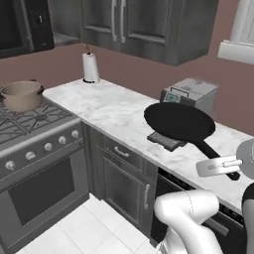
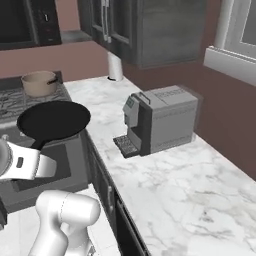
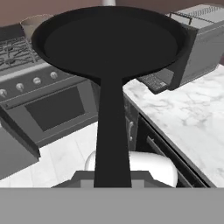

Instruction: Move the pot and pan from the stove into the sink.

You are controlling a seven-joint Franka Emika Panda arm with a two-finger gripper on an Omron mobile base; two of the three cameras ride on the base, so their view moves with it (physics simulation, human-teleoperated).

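The claw (image 1: 229, 164) holds the pan (image 1: 179, 122) by its handle above the marble counter (image 1: 114, 109); the pot (image 1: 22, 95) sits far left on the stove (image 1: 34, 149).

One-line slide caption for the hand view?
Gripper holds the black pan by its handle, lifted in front of the stove.

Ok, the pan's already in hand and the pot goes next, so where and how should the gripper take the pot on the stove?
Grip the pot by its rim, coming straight down from above. It stands upright and open on the stove grate, so the thin wall suits a two-finger pinch. The small dark side handle looks too short for a sure hold. For now the gripper is shut on the pan handle.
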